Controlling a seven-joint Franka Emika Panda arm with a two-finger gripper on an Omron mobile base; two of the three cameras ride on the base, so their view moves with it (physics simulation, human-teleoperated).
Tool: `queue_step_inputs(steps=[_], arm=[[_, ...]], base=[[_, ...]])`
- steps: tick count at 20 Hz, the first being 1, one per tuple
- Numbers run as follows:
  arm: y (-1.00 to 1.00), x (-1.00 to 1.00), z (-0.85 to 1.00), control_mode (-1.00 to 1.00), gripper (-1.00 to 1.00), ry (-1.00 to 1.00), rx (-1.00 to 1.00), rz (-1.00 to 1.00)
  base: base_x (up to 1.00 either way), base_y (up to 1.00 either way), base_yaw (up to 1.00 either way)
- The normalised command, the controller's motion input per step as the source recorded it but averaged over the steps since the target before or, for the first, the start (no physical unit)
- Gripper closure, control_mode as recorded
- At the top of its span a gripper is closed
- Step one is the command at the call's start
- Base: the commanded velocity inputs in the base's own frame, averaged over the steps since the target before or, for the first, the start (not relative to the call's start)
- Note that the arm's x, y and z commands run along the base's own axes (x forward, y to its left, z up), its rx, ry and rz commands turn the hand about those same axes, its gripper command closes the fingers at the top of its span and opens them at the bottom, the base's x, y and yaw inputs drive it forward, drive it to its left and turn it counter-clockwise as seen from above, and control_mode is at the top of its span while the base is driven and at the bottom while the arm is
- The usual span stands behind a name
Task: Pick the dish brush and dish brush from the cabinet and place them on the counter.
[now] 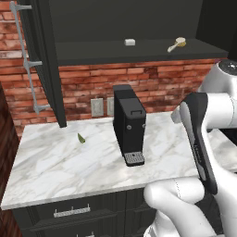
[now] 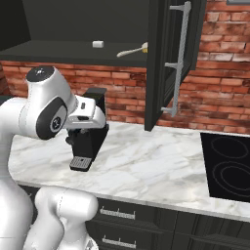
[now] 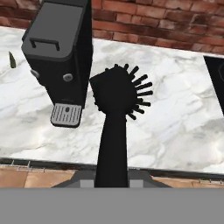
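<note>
Hand view: hand (image 3: 112, 181) grips black dish brush (image 3: 116, 109) over counter (image 3: 175, 113); fingertips hidden, handle base cut off.

Wall: I see a red brick wall with pale mortar (image 1: 152, 85) running behind everything, beyond the fingers.
Outlets: two pale square wall sockets (image 1: 97, 107) sit low on the brick.
Appliance: a tall black boxy coffee machine with a grey drip grille (image 3: 61, 57) stands just left of the fingers in my hand view.
Hob: a flat black glass cooktop with ring marks (image 2: 228, 166) lies far to the right.
Drawers: a low dark drawer front with small silver handles (image 1: 71, 212) is below.
</note>
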Motion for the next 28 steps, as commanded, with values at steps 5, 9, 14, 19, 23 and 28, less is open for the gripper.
queue_step_inputs(steps=[5,9,14,19,23,28], arm=[[-0.13,0.04,-0.4,-1.0,1.0,-0.07,0.0,0.03],[-0.04,0.2,-0.33,-1.0,1.0,-0.15,0.0,0.04],[-0.1,0.16,-0.39,-1.0,1.0,-0.07,0.0,0.03],[-0.19,0.09,-0.27,-1.0,1.0,0.0,0.0,0.02],[-0.24,0.21,-0.17,-1.0,1.0,0.0,0.0,0.01],[-0.19,0.32,-0.12,-1.0,1.0,0.0,0.01,0.01]], base=[[0.0,0.0,0.0],[0.0,0.0,0.0],[0.0,0.0,0.0],[0.0,0.0,0.0],[0.0,0.0,0.0],[0.0,0.0,0.0]])
